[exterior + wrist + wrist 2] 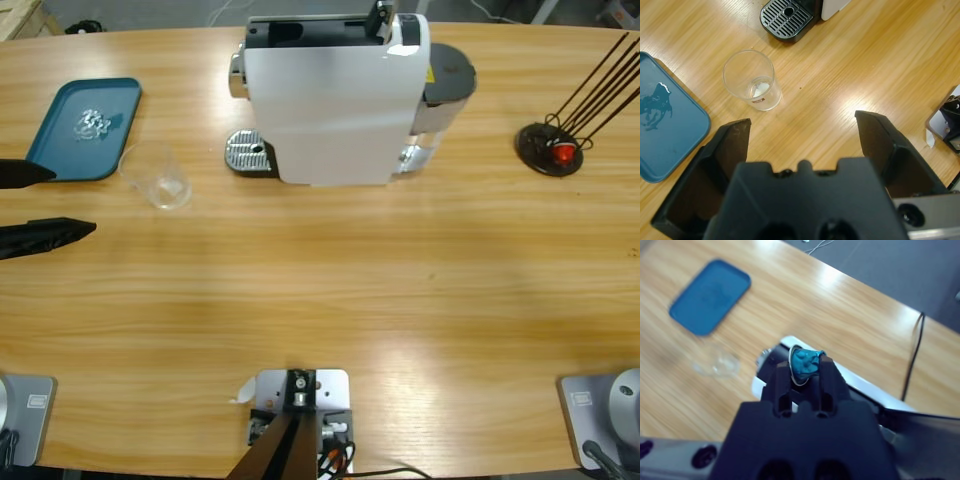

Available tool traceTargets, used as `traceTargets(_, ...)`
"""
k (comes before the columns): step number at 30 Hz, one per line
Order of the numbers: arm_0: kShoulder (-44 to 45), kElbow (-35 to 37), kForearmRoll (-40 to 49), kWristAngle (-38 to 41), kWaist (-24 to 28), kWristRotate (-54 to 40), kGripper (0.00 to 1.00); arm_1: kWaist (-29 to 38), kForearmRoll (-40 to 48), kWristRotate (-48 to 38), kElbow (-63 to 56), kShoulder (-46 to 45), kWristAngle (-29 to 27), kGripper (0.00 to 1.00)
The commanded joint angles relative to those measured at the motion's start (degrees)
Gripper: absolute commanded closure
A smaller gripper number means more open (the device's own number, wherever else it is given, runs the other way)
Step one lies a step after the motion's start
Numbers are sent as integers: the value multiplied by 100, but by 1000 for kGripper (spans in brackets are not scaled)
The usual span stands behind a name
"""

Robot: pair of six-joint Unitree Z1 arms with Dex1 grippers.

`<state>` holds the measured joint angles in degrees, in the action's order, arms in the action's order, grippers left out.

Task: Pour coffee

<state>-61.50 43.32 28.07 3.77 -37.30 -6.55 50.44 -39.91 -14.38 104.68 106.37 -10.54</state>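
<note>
- I see no coffee in the clear tumbler (157, 178); it stands upright on the counter (320, 300) near the left edge, with only a whitish glint at its base in the left wrist view.
- The tumbler sits just beside the teal tray (60, 150), off its right edge and apart from it; a shiny wet patch lies on the tray.
- The white coffee machine (330, 110) stands by the counter's far edge near the middle, its perforated drip grate (248, 153) facing left, toward the tumbler.
- My left tool (802, 132) hovers at the left edge with jaws spread wide, released, the tumbler ahead of it and untouched.
- My right tool (805, 371) is clenched on a crumpled teal capsule (805, 365), raised in the air.
- A black stand with thin rods (550, 148) stands toward the counter's far right corner.
</note>
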Motion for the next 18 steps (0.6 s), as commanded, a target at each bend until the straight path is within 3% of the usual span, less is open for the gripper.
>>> traceTargets(1, -73, -233, -83, 101, -5, 101, 92, -34, -755, -1260, 622, 264, 161, 915)
traceTargets(6, -82, -254, -100, 113, -5, 119, 92, -20, -1128, -2006, 788, 345, 503, 915)
traceTargets(11, -47, -289, -100, 115, -5, 119, 92, 89, -1135, -2043, 918, 445, 558, 913)
traceTargets(18, -12, -307, -100, 115, -5, 110, 92, 527, -1565, -2204, 1646, 800, -66, 915)
